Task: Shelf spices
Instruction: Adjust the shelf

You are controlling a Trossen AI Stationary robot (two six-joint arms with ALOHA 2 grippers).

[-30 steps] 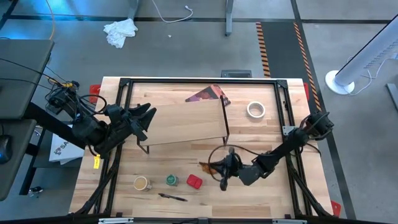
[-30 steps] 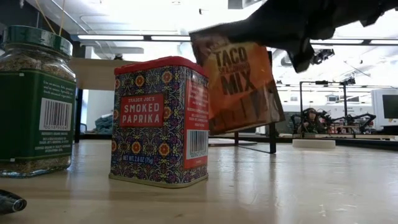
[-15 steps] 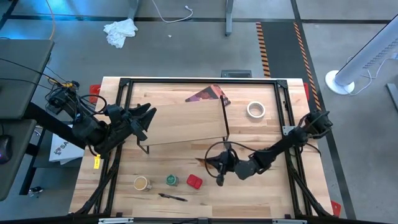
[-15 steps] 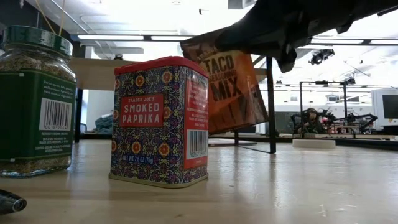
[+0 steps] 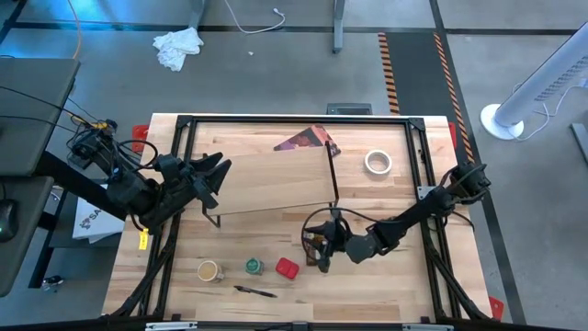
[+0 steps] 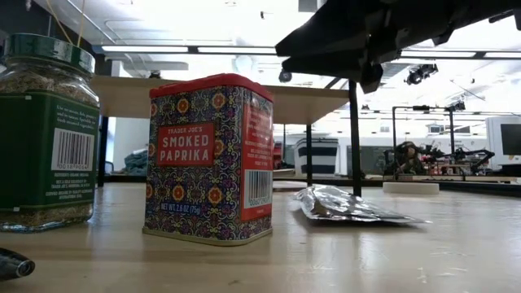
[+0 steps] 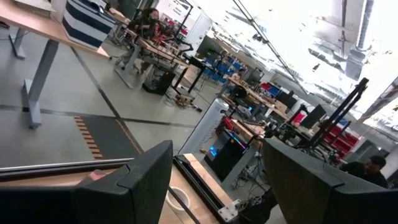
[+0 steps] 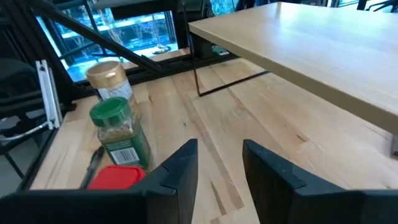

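The table (image 5: 386, 285) fills the high view, a black-framed wooden top, and on it stands the shelf (image 5: 276, 179), its light board reaching from the left arm's side toward the middle, thin black legs under it. In the low view the shelf board runs across behind the tin (image 6: 210, 159). Both arms are in: the left gripper (image 5: 216, 175) hangs at the shelf's left end, fingers (image 7: 134, 180) parted and nothing between them. The right gripper (image 5: 317, 244) sits low in front of the shelf's right corner, jaws apart with a clear gap showing in its wrist view, fingers (image 8: 180, 165) holding nothing. And there's the packet (image 6: 350, 205), flat on the table just under that gripper, printed side up, though it looks silvery in the low view, lying to the right of the tin and not on the shelf. Up at the back edge lies the reddish card (image 5: 308, 140), partly tucked behind the shelf, and the tape roll (image 5: 378, 163) sits right of it. Along the front edge, left to right: the tan-topped jar (image 5: 209, 270), the green-lidded jar (image 5: 253, 267), the red tin, all in a row and close together. Just in front of them lies a dark pen (image 5: 254, 291).
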